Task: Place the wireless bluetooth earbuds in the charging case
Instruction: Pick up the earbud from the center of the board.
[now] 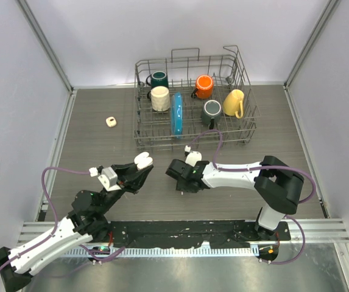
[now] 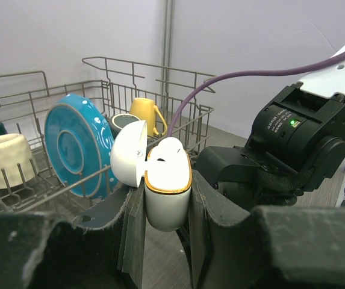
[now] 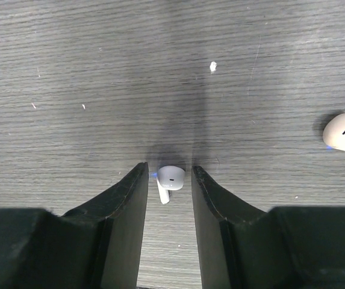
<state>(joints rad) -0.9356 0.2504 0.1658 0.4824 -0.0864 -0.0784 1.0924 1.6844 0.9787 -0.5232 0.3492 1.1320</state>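
The white charging case [image 2: 167, 192] with a gold rim stands upright, its lid [image 2: 129, 155] swung open to the left. My left gripper [image 2: 166, 208] is shut on its lower body and holds it above the table [image 1: 142, 160]. One white earbud [image 3: 170, 179] lies on the grey table between the fingers of my right gripper [image 3: 169, 173]. Its bud is at the fingertips and its stem points towards me. A narrow gap shows on each side, so the gripper is open around it. Another earbud [image 3: 343, 132] lies to the far right.
A wire dish rack [image 1: 162, 139] at the back holds a teal plate [image 1: 176, 114] and several mugs. A small cream object [image 1: 110, 121] sits on the table left of the rack. The right arm's wrist [image 2: 298, 138] fills the space just right of the case.
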